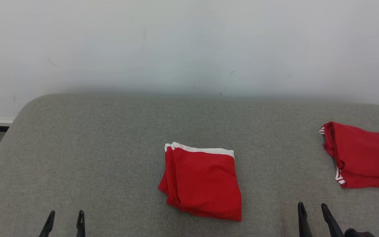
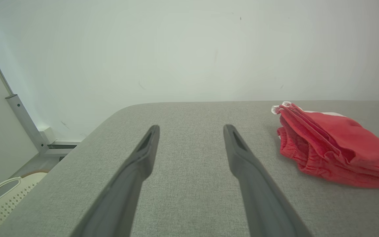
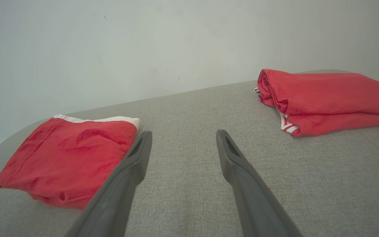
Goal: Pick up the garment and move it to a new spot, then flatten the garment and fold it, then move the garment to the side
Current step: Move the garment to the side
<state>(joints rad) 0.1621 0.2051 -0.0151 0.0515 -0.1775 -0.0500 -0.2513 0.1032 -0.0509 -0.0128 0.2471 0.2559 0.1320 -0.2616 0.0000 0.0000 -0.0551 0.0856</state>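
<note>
The folded garment (image 1: 202,182) is laid flat at about the middle of the grey padded surface (image 1: 110,148), slightly toward that surface's near edge. It is red, folded into a compact, roughly square packet. A white band runs along the side turned to the surface's far edge, and the stacked fold edges are turned to the surface's left end. In the left wrist view the folded garment (image 2: 334,148) is seen as several layers resting on the grey padded surface (image 2: 192,112). In the right wrist view the folded garment (image 3: 67,158) is seen with light creases across its top.

Nothing is held by either tool. The left gripper (image 1: 66,214) is seen over the surface's near edge toward its left end, with the two dark fingers spread wide and only grey cloth between them; the same wide gap of the left gripper (image 2: 191,128) is shown by its own camera. The right gripper (image 1: 312,205) is seen over the near edge toward the surface's right end, its fingers likewise held wide apart. In its own camera the right gripper (image 3: 184,133) is shown empty above the grey padded surface (image 3: 324,181), with one finger overlapping the packet's corner in the picture only.

A second garment (image 1: 364,158), also red with white striped trim, is laid at the surface's right end and is cut off by the picture's border; the second garment (image 3: 327,98) is seen loosely folded.

A pale wall (image 1: 189,46) stands behind the surface's far edge. Beyond the surface's left end, a metal frame (image 2: 25,123) and a cream perforated basket (image 2: 2,200) are seen lower down.
</note>
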